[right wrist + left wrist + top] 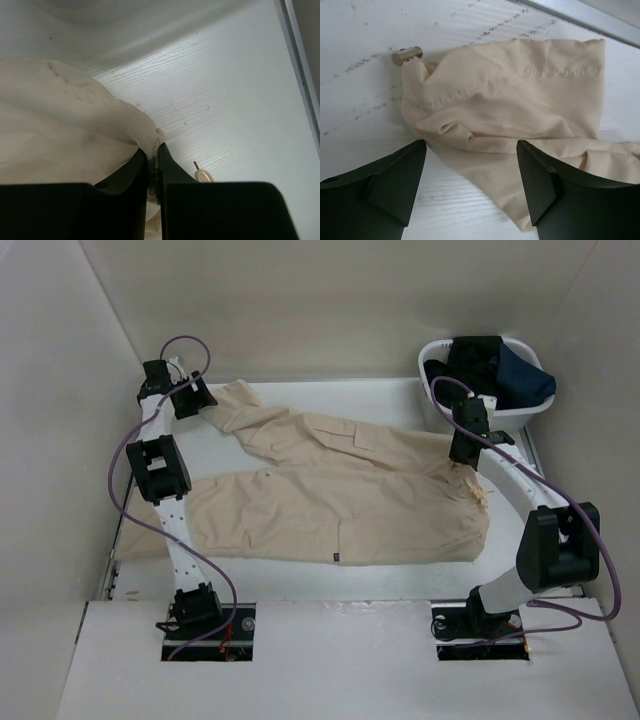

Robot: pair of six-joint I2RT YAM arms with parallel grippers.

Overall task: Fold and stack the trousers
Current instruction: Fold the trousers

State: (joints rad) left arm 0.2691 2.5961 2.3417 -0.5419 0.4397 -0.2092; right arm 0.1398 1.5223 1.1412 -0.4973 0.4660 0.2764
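The beige trousers (330, 490) lie spread flat across the white table, legs pointing left, waist at the right. My left gripper (192, 398) is open at the far leg's cuff (520, 100); in the left wrist view its fingers (395, 185) stand apart just short of the cuff, above the cloth's edge, touching nothing. A small metal cord end (406, 54) lies at the cuff. My right gripper (466, 455) is at the waist edge; in the right wrist view it (152, 150) is shut on the bunched waist cloth (70, 125) and its braided drawstring (204, 175).
A white basket (435, 390) at the back right holds a black garment (478, 360) and a navy garment (520, 380), just behind my right gripper. White walls close in the table at the back and both sides.
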